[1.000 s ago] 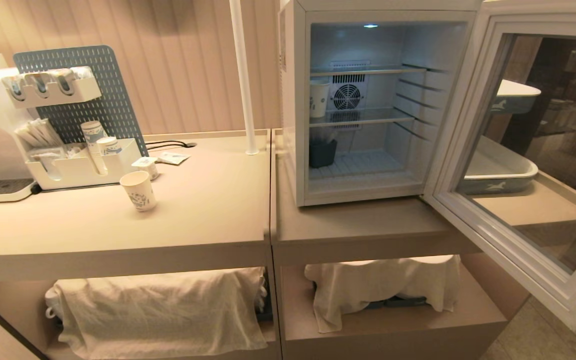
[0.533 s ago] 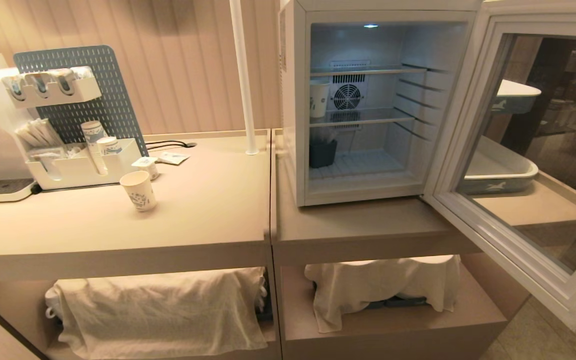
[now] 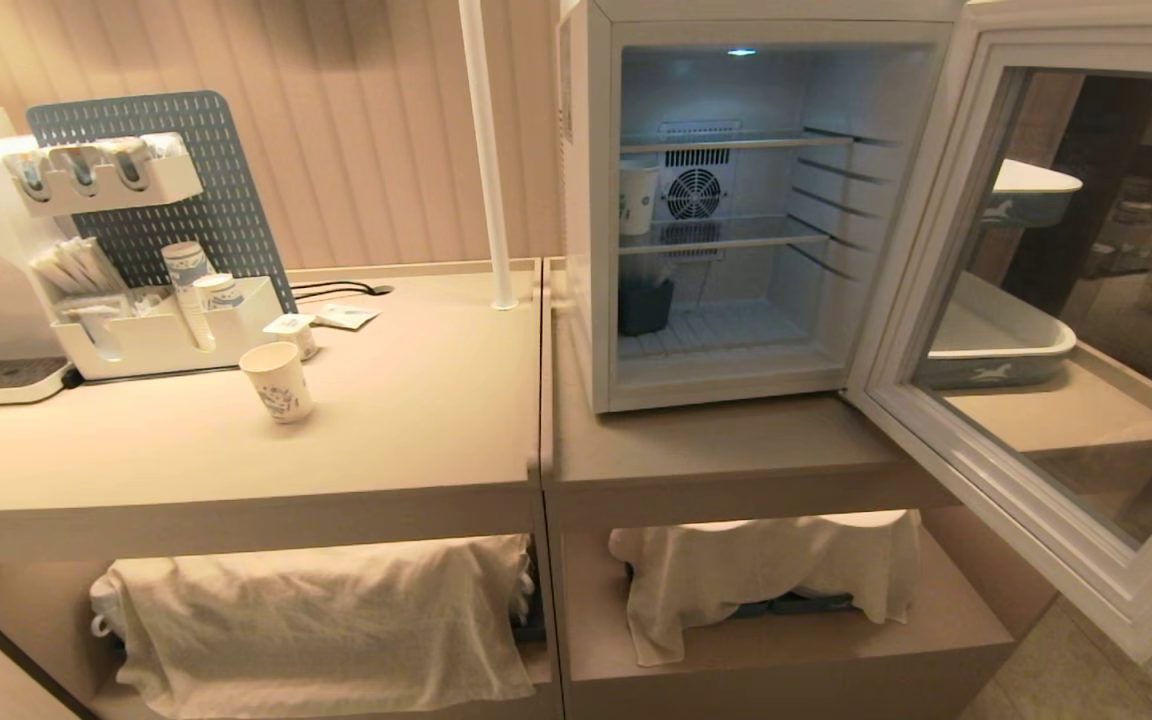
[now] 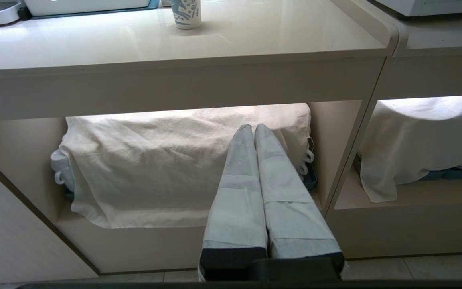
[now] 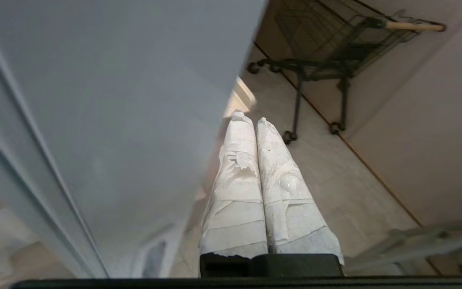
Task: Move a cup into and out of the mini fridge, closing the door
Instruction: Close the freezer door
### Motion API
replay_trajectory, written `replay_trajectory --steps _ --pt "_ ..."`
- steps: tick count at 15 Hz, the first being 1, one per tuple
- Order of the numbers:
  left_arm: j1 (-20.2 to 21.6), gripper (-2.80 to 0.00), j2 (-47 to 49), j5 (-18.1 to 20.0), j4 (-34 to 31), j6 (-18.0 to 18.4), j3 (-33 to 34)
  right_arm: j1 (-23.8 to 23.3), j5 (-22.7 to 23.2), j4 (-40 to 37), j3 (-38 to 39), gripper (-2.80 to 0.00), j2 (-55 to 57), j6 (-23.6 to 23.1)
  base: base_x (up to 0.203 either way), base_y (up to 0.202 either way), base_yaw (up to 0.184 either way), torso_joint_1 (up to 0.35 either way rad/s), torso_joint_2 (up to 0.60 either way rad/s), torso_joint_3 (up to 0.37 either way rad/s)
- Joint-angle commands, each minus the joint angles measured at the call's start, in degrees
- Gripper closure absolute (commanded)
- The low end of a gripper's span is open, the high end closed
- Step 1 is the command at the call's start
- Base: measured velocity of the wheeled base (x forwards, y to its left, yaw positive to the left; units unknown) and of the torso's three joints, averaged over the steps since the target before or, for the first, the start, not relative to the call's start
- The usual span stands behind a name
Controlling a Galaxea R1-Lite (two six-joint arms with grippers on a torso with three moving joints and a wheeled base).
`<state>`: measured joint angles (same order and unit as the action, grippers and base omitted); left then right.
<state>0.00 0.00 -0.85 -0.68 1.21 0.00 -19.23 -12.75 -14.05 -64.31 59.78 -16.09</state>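
Head view shows the mini fridge [image 3: 736,200] with its door [image 3: 1046,330] swung wide, one cup [image 3: 278,381] on the counter [image 3: 416,420] and another cup [image 3: 638,197] on the fridge's middle shelf. My right gripper [image 5: 254,120], clenched and empty, sits just beside the door's outer face. My left gripper [image 4: 254,126] hangs parked and clenched below the counter. I judge I'm at the door-closing step; next I must press the door toward the fridge.

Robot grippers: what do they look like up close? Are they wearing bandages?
Sort of! The left gripper and the right gripper each have two long fingers that taper toward the tips, wrapped in whitish tape or cloth with creased overlapping bands. Each pair grows out of a black block at the base. No cables show.
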Motion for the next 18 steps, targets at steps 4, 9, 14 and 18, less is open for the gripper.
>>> replay_trajectory --steps 4,9,14,18 --pt "0.0 0.0 0.0 0.0 0.0 0.0 0.1 2.2 0.4 -0.2 0.1 0.0 -0.7 4.1 0.0 0.0 0.0 0.0 0.0 0.0" --pt "0.0 0.0 0.0 0.0 0.0 0.0 0.1 4.6 1.0 0.1 0.1 0.0 -1.7 7.5 0.0 0.0 0.0 0.0 0.0 0.0" --pt "0.0 0.0 0.0 0.0 0.0 0.0 0.1 6.5 1.0 -0.1 0.2 0.0 -2.6 10.7 0.0 0.0 0.0 0.0 0.0 0.0" --pt "0.0 0.0 0.0 0.0 0.0 0.0 0.1 9.1 1.4 -0.3 0.2 0.0 -3.1 17.0 0.0 0.0 0.0 0.0 0.0 0.0"
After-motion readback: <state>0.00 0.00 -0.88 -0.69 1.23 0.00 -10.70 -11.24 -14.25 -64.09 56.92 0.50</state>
